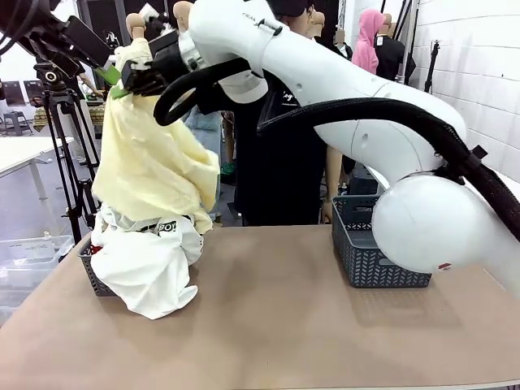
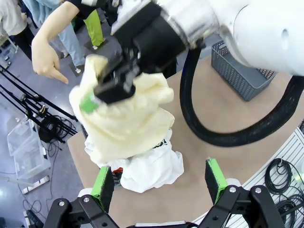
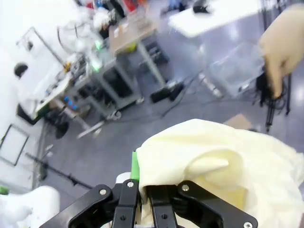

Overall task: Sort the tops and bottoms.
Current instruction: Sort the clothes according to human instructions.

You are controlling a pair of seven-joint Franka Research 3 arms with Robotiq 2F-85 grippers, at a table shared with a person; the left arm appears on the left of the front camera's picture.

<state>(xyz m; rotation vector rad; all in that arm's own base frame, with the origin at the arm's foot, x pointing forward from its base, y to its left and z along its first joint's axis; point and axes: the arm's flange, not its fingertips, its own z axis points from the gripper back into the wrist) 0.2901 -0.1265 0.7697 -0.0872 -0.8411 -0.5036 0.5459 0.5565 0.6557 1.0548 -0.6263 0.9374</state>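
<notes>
My right gripper (image 1: 123, 81) has reached across to the table's left side and is shut on a pale yellow garment (image 1: 154, 171), which hangs bunched from its fingers. Under it a white T-shirt with black lettering (image 1: 150, 268) spills out of the left basket (image 1: 89, 275) onto the table. The left wrist view looks down from above: my left gripper (image 2: 159, 181) is open and holds nothing, over the white T-shirt (image 2: 152, 168) and the yellow garment (image 2: 128, 123). In the right wrist view the jaws of the right gripper (image 3: 145, 192) pinch the yellow cloth (image 3: 223, 161).
A second dark grey basket (image 1: 366, 256) stands at the table's right, behind my right arm's base. A person in black (image 1: 280, 162) stands at the far edge, with a hand (image 2: 47, 61) pointing downward near the raised garment. A tripod (image 1: 69, 154) stands left of the table.
</notes>
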